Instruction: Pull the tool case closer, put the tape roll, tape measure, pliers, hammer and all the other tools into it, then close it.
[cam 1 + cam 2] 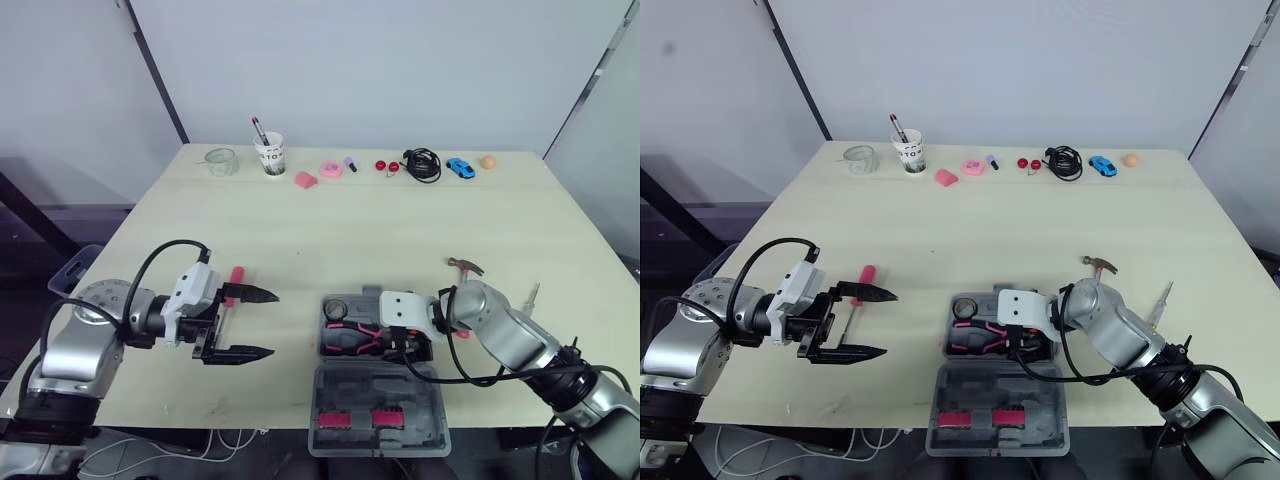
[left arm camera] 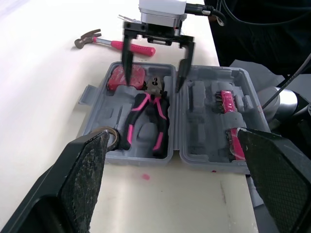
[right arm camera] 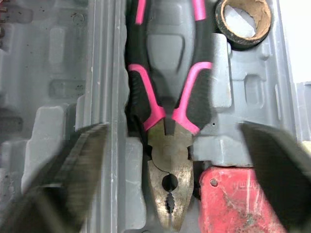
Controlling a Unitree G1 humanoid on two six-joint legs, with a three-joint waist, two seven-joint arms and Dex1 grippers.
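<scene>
The grey tool case (image 1: 322,352) lies open near the table's front edge. In it are the pink-handled pliers (image 3: 167,121), the tape roll (image 1: 334,309) and a red tape measure (image 3: 233,206). My right gripper (image 1: 400,345) hangs open over the case, a finger on either side of the pliers' head, holding nothing. The hammer (image 1: 466,266) lies on the table just behind that arm. A pink-handled screwdriver (image 1: 234,283) lies under my left gripper (image 1: 275,323), which is open and empty, left of the case. A second screwdriver (image 1: 530,295) lies at the right.
The case's lid (image 1: 378,405) lies flat toward the front edge and holds pink bits. Along the far edge stand a glass jar (image 1: 221,161), a paper cup with pens (image 1: 270,155), pink items (image 1: 305,179), a black cable (image 1: 422,163), a blue toy car (image 1: 460,167) and an orange ball (image 1: 488,161).
</scene>
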